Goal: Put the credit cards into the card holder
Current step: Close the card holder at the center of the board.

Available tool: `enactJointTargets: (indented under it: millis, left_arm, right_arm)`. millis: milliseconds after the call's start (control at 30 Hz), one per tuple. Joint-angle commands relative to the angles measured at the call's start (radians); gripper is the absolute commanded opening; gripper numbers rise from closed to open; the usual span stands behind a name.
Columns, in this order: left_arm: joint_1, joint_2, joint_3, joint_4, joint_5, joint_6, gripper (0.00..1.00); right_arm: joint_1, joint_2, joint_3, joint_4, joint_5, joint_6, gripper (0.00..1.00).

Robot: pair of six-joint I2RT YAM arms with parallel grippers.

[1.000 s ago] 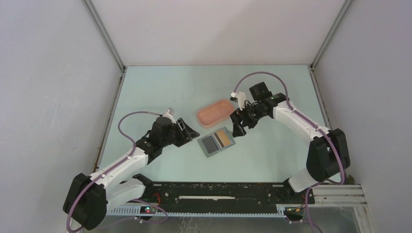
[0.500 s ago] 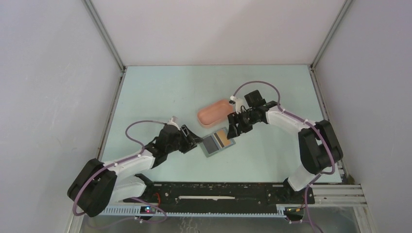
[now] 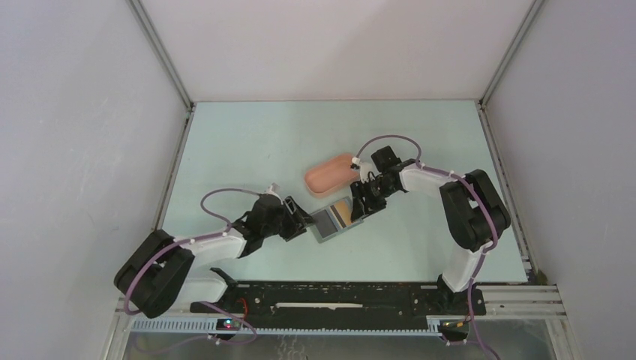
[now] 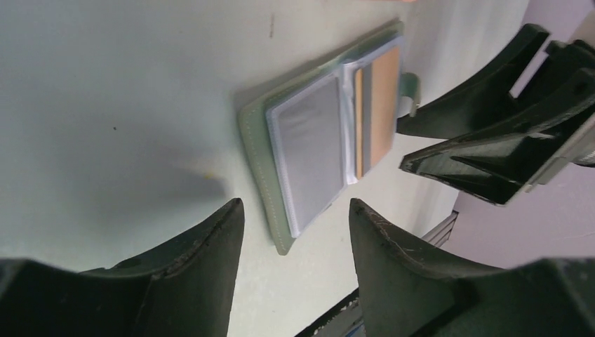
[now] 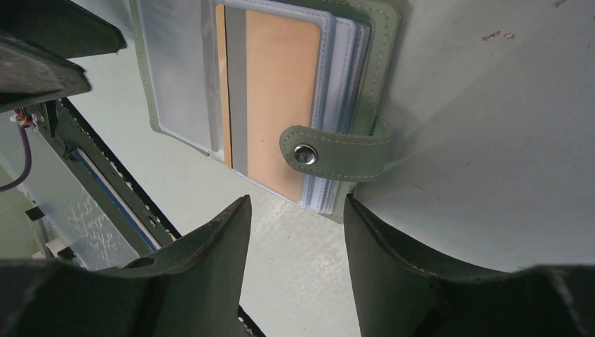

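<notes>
Both the left arm (image 3: 210, 246) and the right arm (image 3: 429, 177) are made of smooth white links joined by bulky, rounded black joint housings, and a thin purple cable (image 3: 217, 195) runs in a loop along each arm. The fingers (image 4: 189, 281) of the left gripper (image 4: 295, 210) and those of the right gripper (image 5: 295, 203) are of dark matte plastic, broad at the root and narrowing in a curve to a blunt tip. The bases of the arms are fixed on a long black rail (image 3: 330, 294), and a small red light (image 3: 227, 324) shows near the left base.
</notes>
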Motion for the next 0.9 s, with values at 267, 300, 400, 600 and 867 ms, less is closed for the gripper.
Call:
enactJointTargets:
  millis: [267, 300, 400, 600, 867]
  left_arm:
    - [-0.021, 0.069, -0.005, 0.063, -0.01, -0.025, 0.62]
    - [-0.024, 0.074, -0.003, 0.065, -0.011, -0.026, 0.62]
    - [-0.03, 0.092, 0.01, 0.07, -0.015, -0.024, 0.62]
    - [-0.035, 0.159, 0.018, 0.104, -0.004, -0.017, 0.62]
    - [-0.035, 0.221, 0.016, 0.27, 0.055, 0.013, 0.62]
  right_arm:
    - [-0.04, 0.02, 0.036, 0.018, 0.005, 0.031, 0.6]
    - [-0.042, 0.03, 0.04, 0.015, 0.001, 0.03, 0.6]
    - [-0.042, 0.05, 0.056, 0.004, -0.013, 0.03, 0.6]
    - [-0.019, 0.095, 0.065, -0.013, -0.021, 0.026, 0.6]
    - [0.023, 0.131, 0.079, -0.042, -0.047, 0.021, 0.57]
